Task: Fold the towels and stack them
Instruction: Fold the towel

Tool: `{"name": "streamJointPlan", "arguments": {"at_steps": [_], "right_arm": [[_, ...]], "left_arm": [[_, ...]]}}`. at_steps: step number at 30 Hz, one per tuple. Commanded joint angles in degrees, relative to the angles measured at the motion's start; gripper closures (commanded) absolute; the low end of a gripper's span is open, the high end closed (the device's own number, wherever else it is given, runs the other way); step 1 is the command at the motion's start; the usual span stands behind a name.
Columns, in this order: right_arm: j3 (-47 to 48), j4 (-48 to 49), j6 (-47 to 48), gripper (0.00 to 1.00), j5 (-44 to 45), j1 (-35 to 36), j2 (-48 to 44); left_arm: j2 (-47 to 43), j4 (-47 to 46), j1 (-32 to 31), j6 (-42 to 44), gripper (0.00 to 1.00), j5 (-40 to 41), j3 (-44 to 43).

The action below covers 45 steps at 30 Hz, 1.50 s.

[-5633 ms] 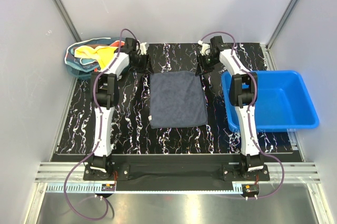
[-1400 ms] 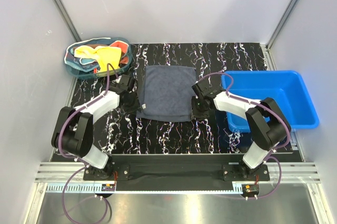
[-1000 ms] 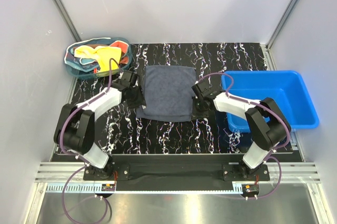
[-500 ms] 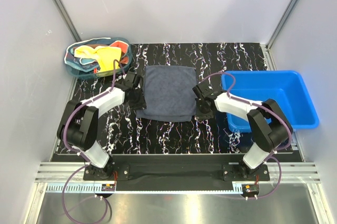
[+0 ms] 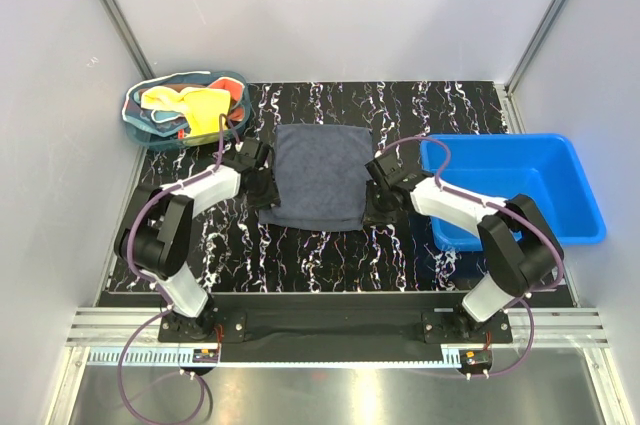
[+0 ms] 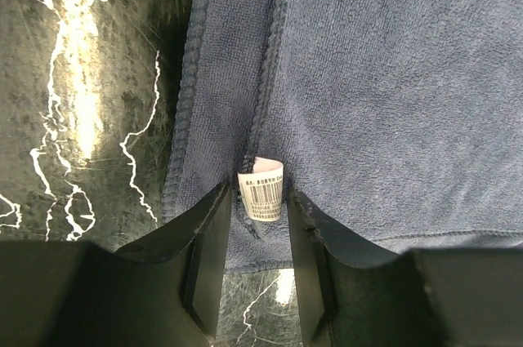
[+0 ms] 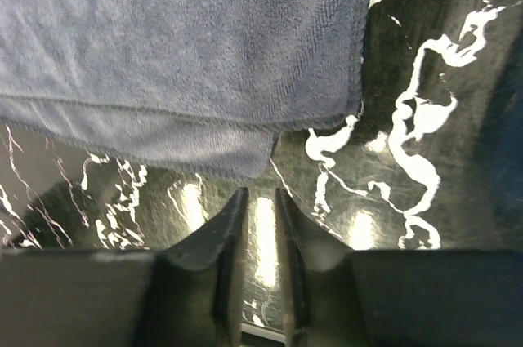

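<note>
We note black white-veined bench [image 5: 330, 255], pale walls [image 5: 330, 5] around. Dark grey-blue towel [image 5: 320, 173] lies mid-bench; left tool [image 6: 258, 196] released, straddling towel's tag [image 6: 261, 190]; right tool [image 7: 260, 196] barely parted, empty, near towel corner.

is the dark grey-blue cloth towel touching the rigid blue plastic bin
Apart. The top view shows marbled tabletop between the dark grey-blue towel and the blue plastic bin.

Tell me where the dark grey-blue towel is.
In the top view, the dark grey-blue towel lies folded mid-table, between the left gripper and the right gripper, left of the blue bin.
</note>
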<state>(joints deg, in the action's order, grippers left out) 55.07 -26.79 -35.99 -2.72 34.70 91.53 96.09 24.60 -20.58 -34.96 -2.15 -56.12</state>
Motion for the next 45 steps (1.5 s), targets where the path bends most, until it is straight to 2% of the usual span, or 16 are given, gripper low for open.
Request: {"name": "streamJointPlan", "arguments": {"at_steps": [1, 3, 6, 7, 8, 9, 11, 12, 14, 21, 26, 40, 42, 43, 45], "right_arm": [[-0.57, 3.84, -3.56, 0.71, -1.41, 1.07, 1.19], [-1.01, 4.9, -4.7, 0.68, -0.71, 1.6, 1.9], [-2.42, 7.0, -5.23, 0.67, -0.88, 1.69, 3.48], [-2.6, 7.18, -5.23, 0.67, -0.88, 1.69, 3.92], [-2.6, 7.01, -4.89, 0.69, -0.62, 1.69, 4.27], [-2.6, 6.23, -4.71, 0.78, 1.03, 1.78, 4.45], [-2.68, 5.43, -3.92, 0.87, 2.28, 1.69, 4.89], [-2.69, 4.38, -3.74, 0.95, 4.54, 1.69, 4.8], [-2.95, 3.32, -3.48, 1.0, 6.49, 1.69, 4.19], [-3.04, -0.19, -2.69, 1.0, 10.8, 1.69, 1.46], [-2.6, -1.34, -2.68, 1.0, 11.51, 1.69, 0.94], [-2.6, -2.48, -2.25, 1.0, 12.04, 1.69, 0.67], [-1.46, -4.05, -2.07, 0.94, 12.04, 1.69, 0.23], [-1.02, -4.5, -1.72, 0.83, 12.12, 1.6, -0.9], [0.64, -5.64, -1.19, 0.76, 12.82, 1.69, -2.22]], "left_arm": [[0.58, -2.98, -0.52, -0.72, 0.63, 0.13, 0.04], [0.76, -2.98, -0.52, -0.81, 0.66, 0.04, -0.13], [1.2, -3.07, -0.6, -0.99, 0.83, -0.39, -0.31], [1.2, -2.89, -0.6, -0.99, 0.83, -0.48, -0.48], [1.11, -2.54, -0.52, -0.99, 0.91, -0.57, -0.66], [1.2, -1.67, -0.6, -1.07, 0.94, -0.75, -1.18], [0.76, -0.7, -0.69, -1.07, 1.0, -0.57, -2.15], [0.5, 0.87, -0.69, -0.99, 1.0, -0.22, -2.59], [-0.03, 2.29, -0.6, -0.81, 1.0, 0.39, -3.82], [-0.73, 9.58, -0.6, 0.15, 0.99, 1.98, -7.77], [-0.99, 11.61, -0.6, 0.24, 1.0, -0.13, -8.66], [-0.3, 9.59, -0.6, 0.59, 1.0, -4.08, -3.73], [0.41, 9.41, -0.52, 1.03, 1.0, -5.14, -4.17], [0.41, 9.5, -0.52, 1.12, 1.0, -5.14, -4.52], [0.41, 9.68, -0.6, 1.47, 1.0, -4.7, -4.79]]}}
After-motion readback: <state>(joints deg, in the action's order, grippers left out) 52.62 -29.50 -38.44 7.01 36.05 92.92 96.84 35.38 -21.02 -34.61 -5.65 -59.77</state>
